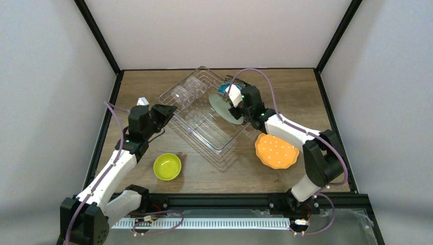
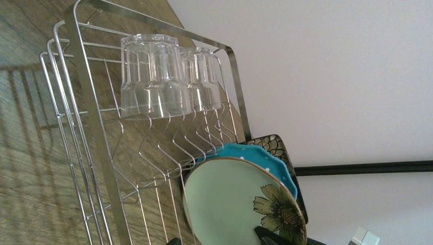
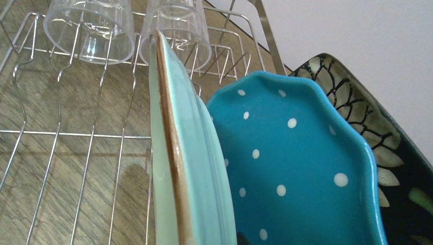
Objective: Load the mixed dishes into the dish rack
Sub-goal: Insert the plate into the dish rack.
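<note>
The rectangular silvery wire dish rack is laid diagonally on the wooden table, its long axis running from far left to near right. At its far right side three plates are stood on edge, one behind the other: the black square floral plate at the back, the teal white-dotted plate in the middle, and the round mint flower plate in front.

The step in hand is judged to be the seating of the mint plate. It is held almost upright, its flowered face turned toward the left arm and its back close to the teal plate; its rim line runs roughly along the rack's long side. Whether its lower rim is already caught between prongs cannot be told, because that part is hidden.

It is pinched at the rim by the right gripper. Next, a small lowering and then a release are probably called for.

The orange white-dotted plate and the small yellow-green bowl are left on the table. Two clear glasses are placed upside down in the rack. The left gripper hovers beside the rack, its fingers spread and empty.
</note>
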Robot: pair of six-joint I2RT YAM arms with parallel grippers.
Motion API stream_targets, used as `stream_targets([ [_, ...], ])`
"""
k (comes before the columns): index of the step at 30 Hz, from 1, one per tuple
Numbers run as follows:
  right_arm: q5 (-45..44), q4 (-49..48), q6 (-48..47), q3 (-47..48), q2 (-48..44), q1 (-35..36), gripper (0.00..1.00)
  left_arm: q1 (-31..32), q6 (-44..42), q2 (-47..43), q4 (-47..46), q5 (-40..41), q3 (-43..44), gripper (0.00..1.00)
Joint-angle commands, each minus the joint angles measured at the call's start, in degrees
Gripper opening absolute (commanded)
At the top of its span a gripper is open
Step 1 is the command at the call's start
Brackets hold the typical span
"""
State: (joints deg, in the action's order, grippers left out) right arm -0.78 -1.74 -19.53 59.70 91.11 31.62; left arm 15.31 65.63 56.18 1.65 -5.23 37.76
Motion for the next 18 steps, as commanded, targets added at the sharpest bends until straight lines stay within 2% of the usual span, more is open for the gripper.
stream_targets([
  [1,0.69,-8.76,-0.25,0.07,0.28,0.45,0.01,-0.52,0.03,-0.46,-3.28,0.14,-1.18,0.89],
  [15,0.39,-9.14,1.21,-0.14,2.59,0.56,0.01,-0.66,0.34,-0.96,-4.66,0.31,-3.23,0.89],
  [16,0.34,-9.02,1.39,0.03,2.77,0.62,0.03,-0.65,0.35,-0.98,-4.64,0.35,-3.22,0.89],
  [17,0.18,-8.91,1.61,0.06,2.99,0.58,0.09,-0.73,0.35,-0.95,-4.62,0.25,-3.26,0.89],
  [18,0.03,-8.87,1.82,0.14,3.06,0.56,0.2,-0.72,0.46,-0.94,-4.57,0.23,-3.23,0.9],
])
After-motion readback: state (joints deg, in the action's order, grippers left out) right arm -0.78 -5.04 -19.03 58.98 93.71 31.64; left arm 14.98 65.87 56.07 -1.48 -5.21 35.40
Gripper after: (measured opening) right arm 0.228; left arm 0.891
